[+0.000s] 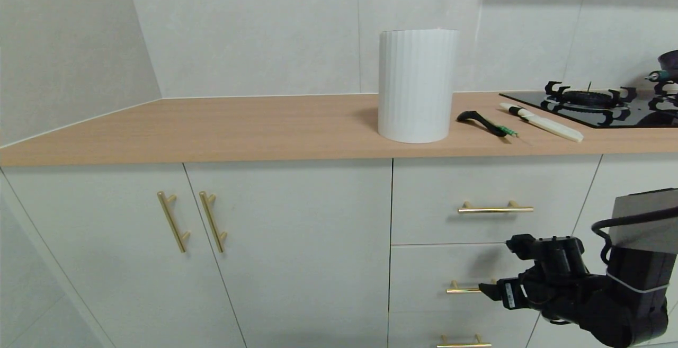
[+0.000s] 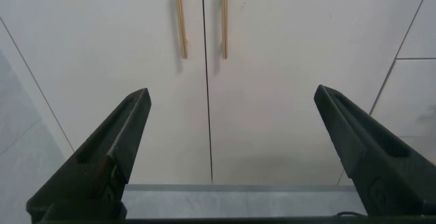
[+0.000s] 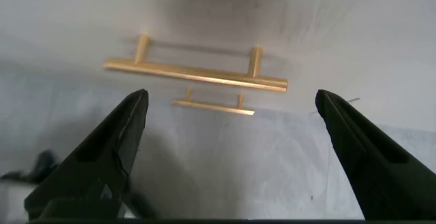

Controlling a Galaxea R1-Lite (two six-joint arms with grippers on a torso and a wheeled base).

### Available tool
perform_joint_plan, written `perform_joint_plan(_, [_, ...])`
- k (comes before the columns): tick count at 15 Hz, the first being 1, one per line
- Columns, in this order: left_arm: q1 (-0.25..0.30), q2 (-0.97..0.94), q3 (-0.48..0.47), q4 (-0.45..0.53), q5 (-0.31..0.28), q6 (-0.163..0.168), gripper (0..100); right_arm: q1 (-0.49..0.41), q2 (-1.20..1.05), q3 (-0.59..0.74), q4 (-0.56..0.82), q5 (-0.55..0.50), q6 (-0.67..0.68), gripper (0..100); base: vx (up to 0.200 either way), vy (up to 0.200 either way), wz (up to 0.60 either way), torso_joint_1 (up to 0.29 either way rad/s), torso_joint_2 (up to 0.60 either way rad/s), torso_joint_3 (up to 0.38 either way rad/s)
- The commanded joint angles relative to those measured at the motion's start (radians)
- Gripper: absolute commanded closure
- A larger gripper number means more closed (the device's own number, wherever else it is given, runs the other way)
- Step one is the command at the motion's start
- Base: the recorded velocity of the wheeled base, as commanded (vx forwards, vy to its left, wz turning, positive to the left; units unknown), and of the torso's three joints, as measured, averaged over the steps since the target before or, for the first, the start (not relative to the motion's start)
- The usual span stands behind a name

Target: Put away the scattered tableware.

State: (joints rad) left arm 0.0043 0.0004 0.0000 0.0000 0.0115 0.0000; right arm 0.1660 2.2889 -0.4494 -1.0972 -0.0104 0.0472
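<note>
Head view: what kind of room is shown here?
Most likely a kitchen: a wooden countertop, a gas hob at its right end, and white cabinets with gold handles below.

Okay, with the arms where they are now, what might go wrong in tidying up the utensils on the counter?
1. The right pincer hangs open low by a drawer handle, below the countertop; rising, it may clip either.
2. The white knife lies flat next to the stove; a poor pinch could push it onto the glass.
3. The black-handled utensil sits near the tall white container, which might get bumped.
</note>
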Motion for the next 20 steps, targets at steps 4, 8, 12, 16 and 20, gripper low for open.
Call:
perform_joint_plan(4, [0.0, 0.0, 0.0, 0.0, 0.001, 0.0, 0, 0.001, 0.119, -0.029, -0.055, -0.028, 0.019, 0, 0.0, 0.0, 0.0, 0.0, 0.0, 0.0])
perform_joint_plan(8, [0.0, 0.0, 0.0, 0.0, 0.001, 0.0, 0, 0.001, 0.129, -0.058, -0.056, -0.046, 0.036, 0, 0.0, 0.0, 0.0, 0.0, 0.0, 0.0])
perform_joint_plan(12, [0.0, 0.0, 0.0, 0.0, 0.001, 0.0, 0, 0.006, 0.147, -0.088, -0.058, -0.079, 0.072, 0, 0.0, 0.0, 0.0, 0.0, 0.0, 0.0])
perform_joint_plan(16, [0.0, 0.0, 0.0, 0.0, 0.001, 0.0, 0, 0.007, 0.179, -0.101, -0.055, -0.105, 0.068, 0, 0.0, 0.0, 0.0, 0.0, 0.0, 0.0])
perform_joint_plan(20, [0.0, 0.0, 0.0, 0.0, 0.001, 0.0, 0, 0.009, 0.19, -0.101, -0.05, -0.108, 0.065, 0, 0.0, 0.0, 0.0, 0.0, 0.0, 0.0])
